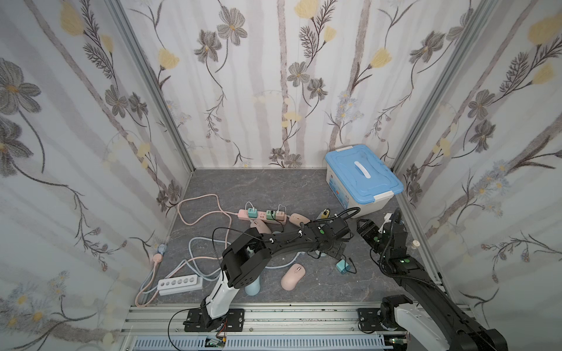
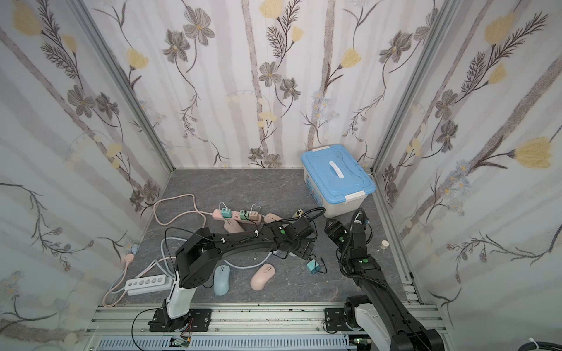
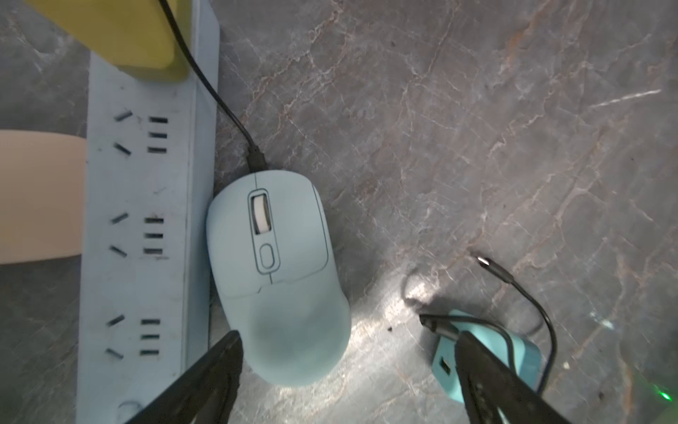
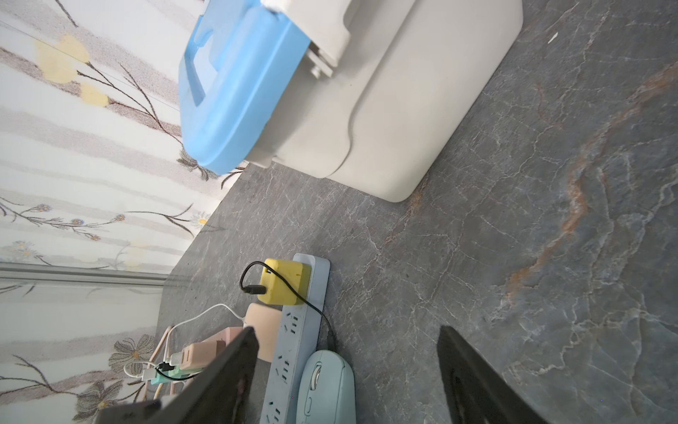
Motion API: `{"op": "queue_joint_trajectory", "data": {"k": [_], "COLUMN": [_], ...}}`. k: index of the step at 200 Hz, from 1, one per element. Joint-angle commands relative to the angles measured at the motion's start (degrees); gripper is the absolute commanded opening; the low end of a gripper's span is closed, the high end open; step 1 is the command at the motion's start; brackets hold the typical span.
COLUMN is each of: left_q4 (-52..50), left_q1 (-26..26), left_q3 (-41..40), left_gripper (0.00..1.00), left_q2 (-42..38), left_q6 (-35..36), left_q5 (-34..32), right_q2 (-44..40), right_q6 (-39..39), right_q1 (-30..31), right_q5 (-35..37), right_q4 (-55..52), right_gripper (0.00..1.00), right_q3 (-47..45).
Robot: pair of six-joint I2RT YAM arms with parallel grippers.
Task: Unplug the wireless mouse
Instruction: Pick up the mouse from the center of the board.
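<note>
In the left wrist view a light blue wireless mouse (image 3: pixel 275 275) lies on the grey marble floor against a light blue power strip (image 3: pixel 146 220). A black cable plug (image 3: pixel 257 158) sits in the mouse's front end and runs to a yellow charger (image 3: pixel 139 36) on that strip. My left gripper (image 3: pixel 346 352) hangs open above the mouse's rear, one finger (image 3: pixel 205 381) beside the mouse and the other (image 3: pixel 488 378) over a teal charger (image 3: pixel 488 359). My right gripper (image 4: pixel 346 337) is open with nothing in it, off to the side of the same mouse (image 4: pixel 328 389) and the yellow charger (image 4: pixel 284 281).
A blue-lidded storage box (image 1: pixel 362 179) stands at the back right. A pink power strip (image 1: pixel 261 216) with chargers, a white power strip (image 1: pixel 180 284), a pink mouse (image 1: pixel 292 276), another blue mouse (image 2: pixel 221 279) and loose cables lie on the floor. Walls close in on three sides.
</note>
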Motion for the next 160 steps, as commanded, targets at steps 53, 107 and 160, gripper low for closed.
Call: {"op": "queue_joint_trajectory", "data": {"k": [53, 107, 160], "left_q4": [-4.37, -5.26, -7.98], "left_q1": [0.05, 0.15, 0.09], "left_q3": [0.01, 2.18, 6.99], "left_gripper": [0.9, 0.83, 0.77], "left_q2": [2.3, 4.88, 8.8], "left_q6": [-0.1, 1.47, 3.43], "left_q5": [-4.49, -7.58, -11.08], "right_q2": [0.32, -0.09, -0.59], "right_q6": [0.29, 0.78, 0.95], "right_q1": [0.02, -0.01, -0.01], "right_q5": [0.44, 0.18, 0.0], "right_q4": [1.99, 2.17, 2.17], "right_gripper": [0.78, 0.78, 0.78], "right_q3": [-0.03, -0.17, -0.12]}}
